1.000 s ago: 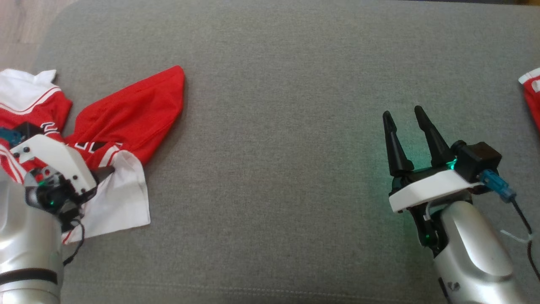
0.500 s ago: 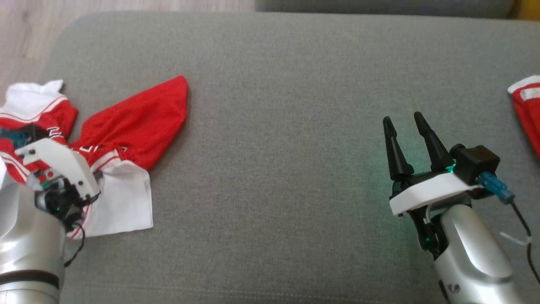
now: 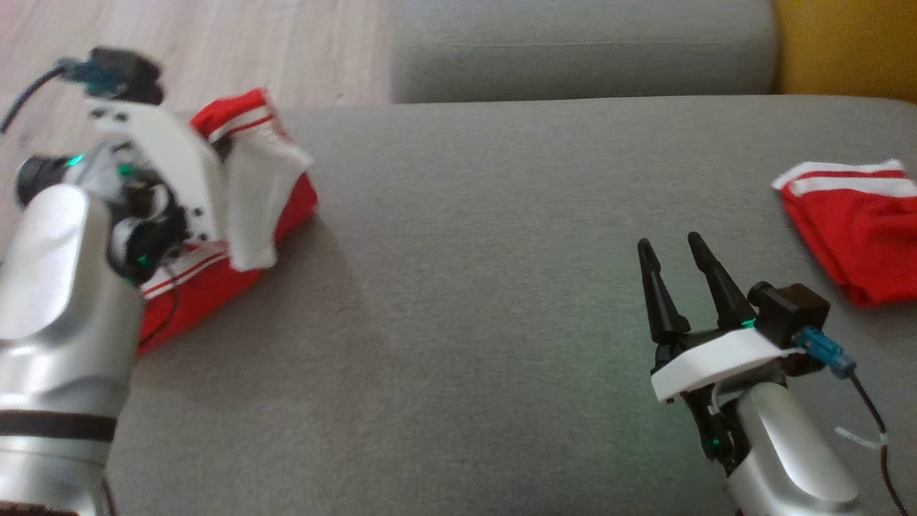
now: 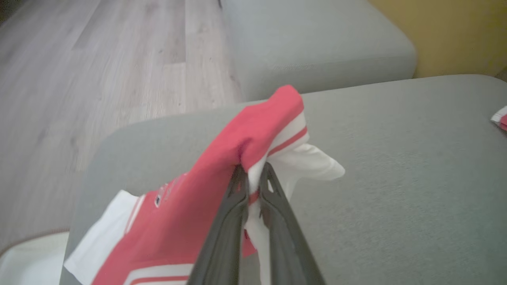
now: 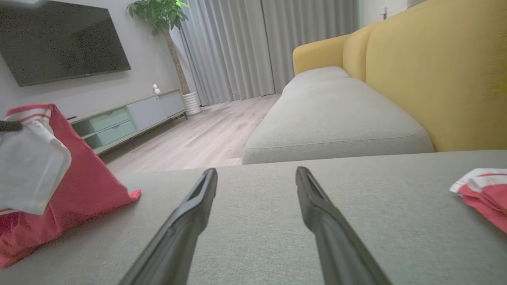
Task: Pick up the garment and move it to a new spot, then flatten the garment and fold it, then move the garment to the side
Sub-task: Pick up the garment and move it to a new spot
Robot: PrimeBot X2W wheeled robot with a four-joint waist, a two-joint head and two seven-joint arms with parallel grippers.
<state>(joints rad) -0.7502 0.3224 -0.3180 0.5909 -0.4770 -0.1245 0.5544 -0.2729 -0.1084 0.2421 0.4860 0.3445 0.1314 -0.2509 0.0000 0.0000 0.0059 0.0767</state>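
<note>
The grey sofa cushion (image 3: 466,251) is bare across its middle. At its left edge the garment (image 3: 254,201) hangs clamped in the left end effector (image 4: 253,174), trailing down to the cushion. The right end effector (image 3: 673,247) hovers well apart, fingers spread and empty, so the carry likely falls to the left arm, heading rightward.

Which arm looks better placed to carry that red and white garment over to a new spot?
Left. The left end effector is shut on the garment, part of it raised off the cushion. The right end effector is open, empty, well apart from it.
</note>
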